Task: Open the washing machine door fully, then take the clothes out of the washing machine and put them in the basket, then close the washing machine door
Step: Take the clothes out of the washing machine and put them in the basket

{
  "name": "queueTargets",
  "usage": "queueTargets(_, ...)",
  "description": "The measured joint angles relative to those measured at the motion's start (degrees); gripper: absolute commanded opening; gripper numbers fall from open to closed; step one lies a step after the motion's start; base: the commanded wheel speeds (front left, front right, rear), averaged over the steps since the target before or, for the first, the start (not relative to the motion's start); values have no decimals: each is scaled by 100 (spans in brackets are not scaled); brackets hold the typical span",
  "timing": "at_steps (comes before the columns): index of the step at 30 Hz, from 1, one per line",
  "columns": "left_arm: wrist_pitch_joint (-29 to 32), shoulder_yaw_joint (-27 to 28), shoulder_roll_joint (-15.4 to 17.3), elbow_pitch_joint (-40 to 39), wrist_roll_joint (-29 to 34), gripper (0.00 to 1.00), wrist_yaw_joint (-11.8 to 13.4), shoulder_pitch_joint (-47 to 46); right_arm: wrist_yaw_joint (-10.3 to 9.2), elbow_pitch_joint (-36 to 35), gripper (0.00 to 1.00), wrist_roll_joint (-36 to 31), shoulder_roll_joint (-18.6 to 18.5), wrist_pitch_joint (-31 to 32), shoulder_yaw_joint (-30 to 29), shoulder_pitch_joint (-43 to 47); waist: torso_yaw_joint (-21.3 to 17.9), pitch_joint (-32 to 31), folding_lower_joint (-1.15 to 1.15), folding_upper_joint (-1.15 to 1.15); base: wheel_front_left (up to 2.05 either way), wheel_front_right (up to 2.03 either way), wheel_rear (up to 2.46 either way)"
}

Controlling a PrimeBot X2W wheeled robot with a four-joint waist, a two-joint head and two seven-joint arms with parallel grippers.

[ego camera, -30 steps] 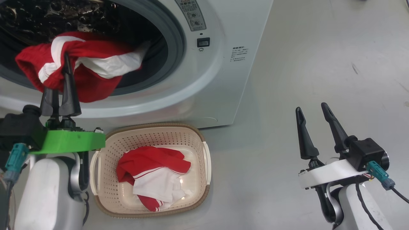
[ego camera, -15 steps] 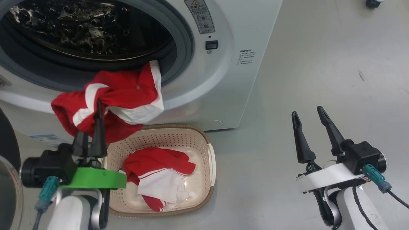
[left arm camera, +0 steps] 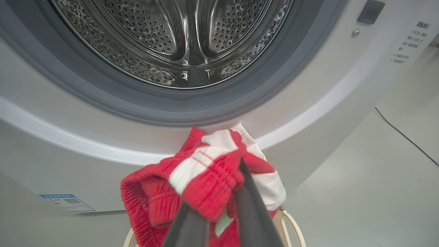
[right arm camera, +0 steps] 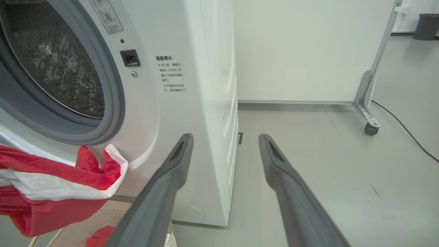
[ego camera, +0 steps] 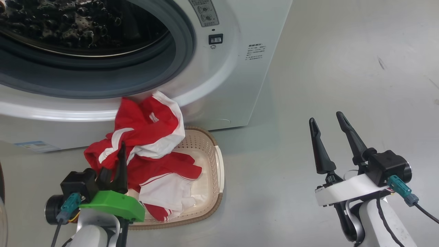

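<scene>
Washing machine (ego camera: pixel 236 68): smooth white casing, glossy, soft reflections. Drum (left arm camera: pixel 181 44), upper frame: perforated polished metal, mirror-bright. Door seal (left arm camera: pixel 144 109): matt grey rubber. Clothes (left arm camera: pixel 205 175): red ribbed knit cloth, smoother white panels. Basket (ego camera: pixel 205 144), lower centre: cream perforated plastic, brown woven-look rim. Floor (ego camera: pixel 343 68): smooth grey, faint sheen. Right gripper (ego camera: pixel 325 117): fingers dark matt plastic. Label (ego camera: pixel 34 145), left edge: blue paper-look sticker.

Grey floor (ego camera: pixel 343 68) carries washing machine (ego camera: pixel 236 79); basket (ego camera: pixel 205 144) just before it; panel caster (right arm camera: pixel 369 128) beyond.

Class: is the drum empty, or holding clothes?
Empty where visible: the drum shows bare perforated metal; the garment hangs outside, in the left claw.
</scene>
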Motion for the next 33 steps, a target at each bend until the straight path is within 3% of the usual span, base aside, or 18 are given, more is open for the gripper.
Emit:
queueTargets(32, 246, 160, -21, 3089, -281, 0, -109, -1455, 35, -120, 100, 108, 34, 0, 67, -480, -620, 913, 0, 0, 0, 0, 0)
queueTargets(33, 253, 156, -22, 3177, -281, 19, -127, -1502, 35, -120, 100, 108, 35, 0, 73, -484, -625, 919, 0, 0, 0, 0, 0)
